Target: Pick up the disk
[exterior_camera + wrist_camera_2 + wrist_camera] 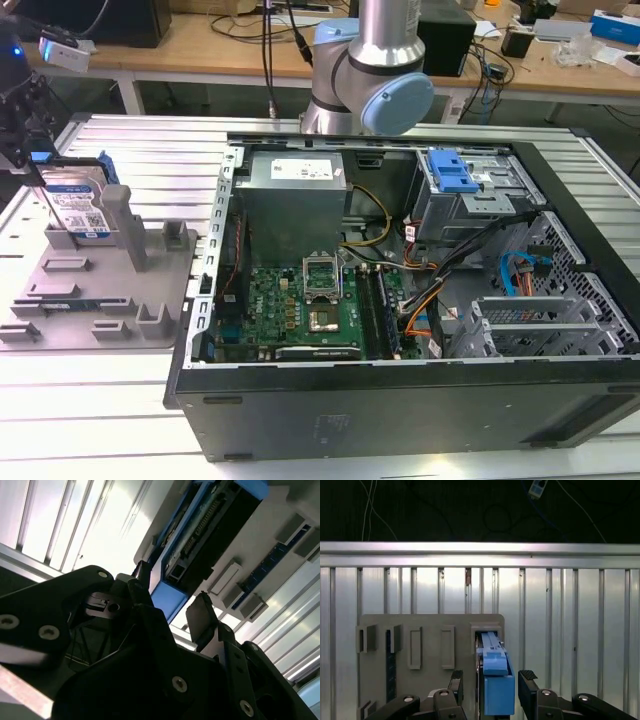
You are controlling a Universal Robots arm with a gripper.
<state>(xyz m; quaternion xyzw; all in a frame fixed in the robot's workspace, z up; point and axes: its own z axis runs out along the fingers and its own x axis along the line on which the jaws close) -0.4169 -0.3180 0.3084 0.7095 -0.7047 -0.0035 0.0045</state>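
Grasp is not yet made: the blue-framed silver metal disk (78,205) is seen upright in a corner slot of the grey plastic slotted tray (100,300), straddled by the open, empty jaws of the black gripper (491,677).

Showing the disk (78,208) standing upright on edge in a slot of the grey holder tray (100,295), at the exterior view's left. Presenting a silver face with white-and-blue label, edged in blue plastic.

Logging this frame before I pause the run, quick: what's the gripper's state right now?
Gripper: open, straddling the disk that stands in the grey holder; not clamped on it.
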